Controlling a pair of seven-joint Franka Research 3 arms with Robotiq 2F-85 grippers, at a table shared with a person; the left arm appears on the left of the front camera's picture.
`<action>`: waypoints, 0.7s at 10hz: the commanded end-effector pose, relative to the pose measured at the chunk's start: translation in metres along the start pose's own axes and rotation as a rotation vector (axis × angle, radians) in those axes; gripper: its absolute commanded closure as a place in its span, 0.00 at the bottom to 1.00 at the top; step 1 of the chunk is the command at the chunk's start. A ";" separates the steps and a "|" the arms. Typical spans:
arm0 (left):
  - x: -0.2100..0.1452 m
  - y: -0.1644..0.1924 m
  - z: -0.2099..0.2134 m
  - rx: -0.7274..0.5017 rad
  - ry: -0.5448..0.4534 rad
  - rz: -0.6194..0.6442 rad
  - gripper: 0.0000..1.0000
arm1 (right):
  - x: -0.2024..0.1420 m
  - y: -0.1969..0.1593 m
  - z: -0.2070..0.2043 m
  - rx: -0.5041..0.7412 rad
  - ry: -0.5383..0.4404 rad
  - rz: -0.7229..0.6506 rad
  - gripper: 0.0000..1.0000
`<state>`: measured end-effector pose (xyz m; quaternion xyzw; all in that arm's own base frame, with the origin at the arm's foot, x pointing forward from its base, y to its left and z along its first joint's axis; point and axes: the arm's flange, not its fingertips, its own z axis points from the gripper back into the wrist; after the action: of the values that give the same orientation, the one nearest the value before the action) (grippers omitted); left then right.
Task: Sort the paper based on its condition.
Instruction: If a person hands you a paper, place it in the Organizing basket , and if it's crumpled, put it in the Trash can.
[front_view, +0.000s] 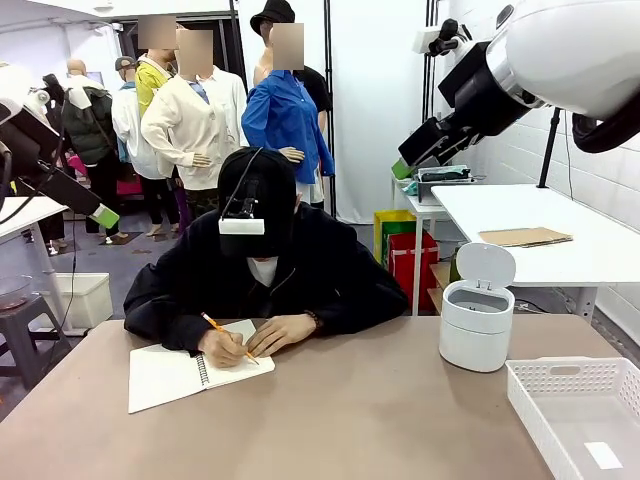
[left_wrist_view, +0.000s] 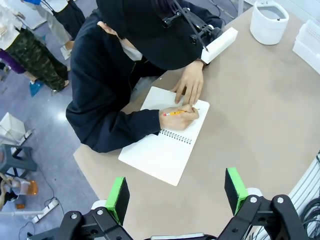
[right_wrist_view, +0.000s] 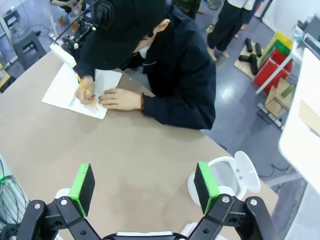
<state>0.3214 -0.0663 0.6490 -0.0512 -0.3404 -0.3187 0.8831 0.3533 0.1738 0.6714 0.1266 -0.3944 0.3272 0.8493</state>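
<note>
Two grippers, both up over the table, both empty. Left gripper (left_wrist_view: 176, 192): green pads wide apart, nothing between them, touching nothing. From its wrist the notebook lies at 12 o'clock. Right gripper (right_wrist_view: 144, 186): pads spread as wide as they go, bare tabletop showing between them, no contact. The bin (right_wrist_view: 232, 175) sits partly behind its pad at 3 o'clock.

Front view, table (front_view: 350, 420): tan top. Spiral notebook (front_view: 195, 370) lies open at 8 o'clock, wire spine down its middle, pages flat and smooth. Person sits at 12 o'clock in a dark jacket and cap, leaning over it. Writing hand (front_view: 222, 347) grips a yellow pencil (front_view: 228, 335), tip on the page at 3 o'clock of the spine. The other hand (front_view: 285, 330) rests palm-down at that page's far edge. Loose paper: cannot place any from these views. The sheets in sight are the notebook's bound pages.

White round bin stands at 3 o'clock, flip lid upright, well apart from the notebook. White slotted basket (front_view: 560, 368) sits at 5 o'clock, near the bin, with a small white label on its floor.

Writing: the label in the basket is too small to read, and marks on the notebook page cannot be made out.

White side table beyond, at 2 o'clock, holds a flat tan cardboard sheet (front_view: 525, 237).
</note>
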 end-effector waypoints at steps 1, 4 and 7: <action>0.001 -0.005 0.012 -0.006 0.020 0.013 0.00 | 0.001 -0.004 -0.004 0.003 0.007 -0.030 0.00; -0.005 -0.009 0.029 0.046 -0.002 0.022 0.00 | 0.001 -0.005 -0.005 0.005 0.014 -0.026 0.00; -0.002 -0.008 0.028 0.027 -0.018 0.003 0.00 | -0.002 -0.005 -0.004 -0.007 0.011 -0.010 0.00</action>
<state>0.2996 -0.0648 0.6625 -0.0395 -0.3488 -0.3140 0.8821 0.3586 0.1704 0.6674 0.1181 -0.3911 0.3202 0.8547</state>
